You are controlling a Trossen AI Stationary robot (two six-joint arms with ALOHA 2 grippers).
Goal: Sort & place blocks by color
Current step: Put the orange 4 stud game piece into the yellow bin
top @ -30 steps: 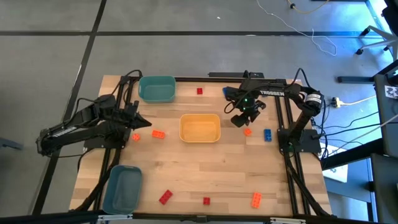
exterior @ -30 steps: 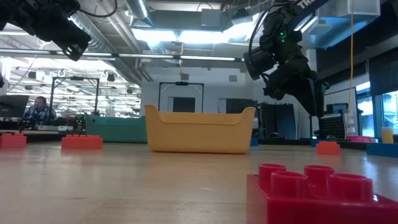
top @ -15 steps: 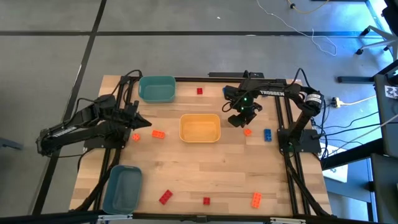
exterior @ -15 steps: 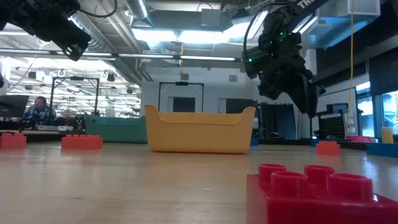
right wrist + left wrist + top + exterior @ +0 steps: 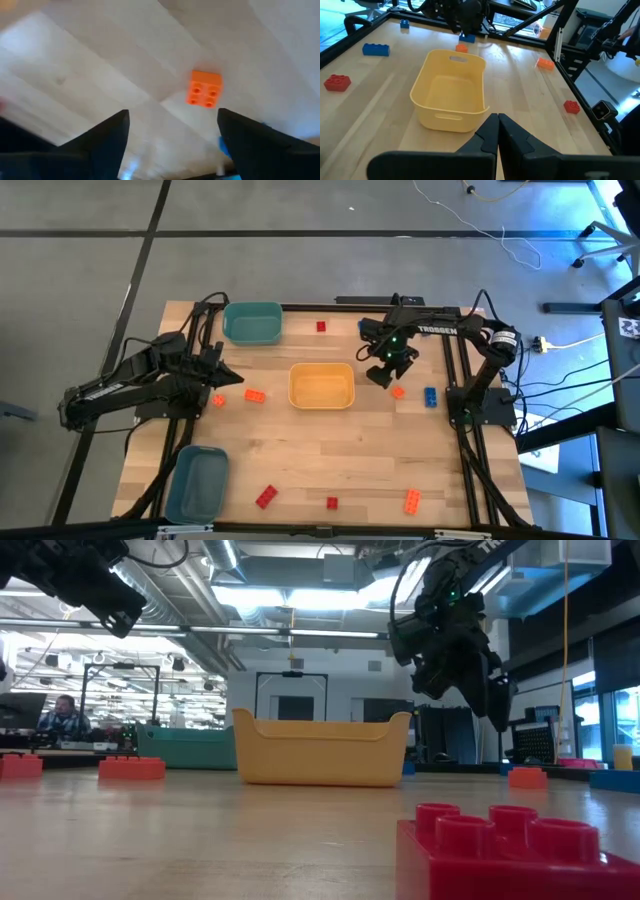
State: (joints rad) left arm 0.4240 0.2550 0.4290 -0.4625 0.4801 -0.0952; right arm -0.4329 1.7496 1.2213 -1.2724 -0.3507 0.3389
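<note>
My right gripper [image 5: 381, 376] hangs open above the table, just right of the yellow-orange bin [image 5: 321, 386], pointing steeply down. In the right wrist view a small square orange block [image 5: 205, 95] lies flat on the wood beyond the open gripper [image 5: 172, 145], untouched. The high view shows this orange block [image 5: 398, 391] beside a blue block [image 5: 430, 396]. My left gripper [image 5: 226, 376] waits shut at the table's left side, and its wrist view shows the shut gripper [image 5: 497, 131] in front of the bin [image 5: 451, 95]. Other red and orange blocks lie scattered flat.
A teal bin [image 5: 252, 322] stands at the far left and a blue bin [image 5: 196, 482] at the near left. Loose blocks: orange [image 5: 255, 395], red [image 5: 320, 326], red [image 5: 266, 497], red [image 5: 332, 502], orange [image 5: 412, 500]. A person sits in the room beyond [image 5: 65, 712].
My right gripper has stayed above the same spot by the orange block but has tipped and rolled a little at the wrist. The blocks and the bins have not moved.
</note>
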